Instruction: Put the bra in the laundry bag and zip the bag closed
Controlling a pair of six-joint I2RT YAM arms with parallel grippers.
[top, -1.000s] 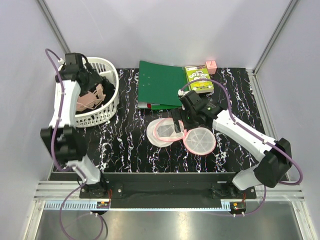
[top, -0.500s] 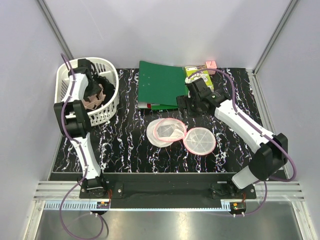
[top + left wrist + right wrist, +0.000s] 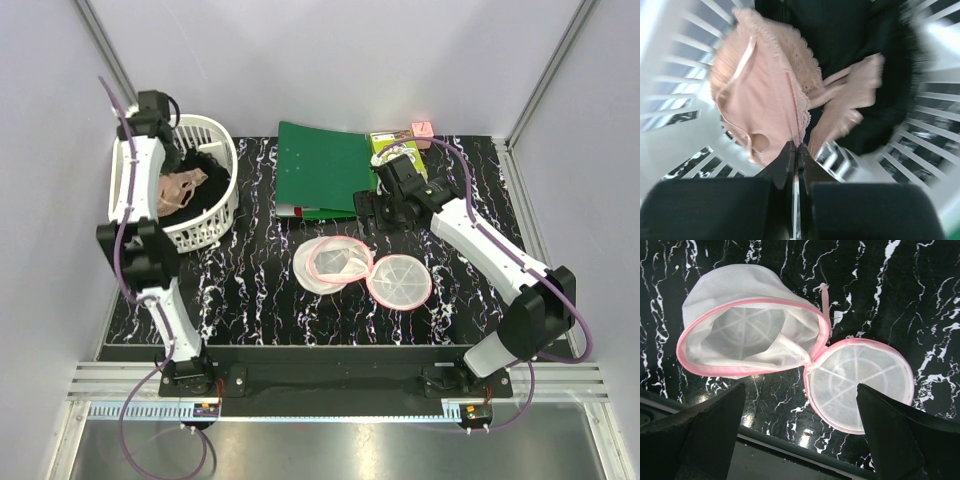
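- Left jaws [image 3: 795, 150]: pressed together. In the blurred wrist view they seem to pinch the lace edge of the bra [image 3: 765, 100] with only their very tips.
- The bra is at upper left of the overhead frame, inside the white basket [image 3: 226, 150], lying against the black clothing [image 3: 205, 165].
- Right jaws [image 3: 800, 390]: spread wide and holding nothing. They hang above the laundry bag [image 3: 335, 262].
- The bag sits at the middle of the bench [image 3: 250, 300], unzipped. Its round lid [image 3: 400, 282] is flopped open to the right, and nothing pins it.

Risks, as I judge them:
- That tip-only bite is thin. Lift fast and the lace may slide out, dropping the bra back into the basket.
- The thin straps hang near the basket slots. A snag there could tip the basket or strip your grip.
- The black bundle touches the bra, so it may ride up with it.
- The bag is light mesh and its mouth sags. If you push the cups in without bracing the rim, expect it to skid or fold shut.
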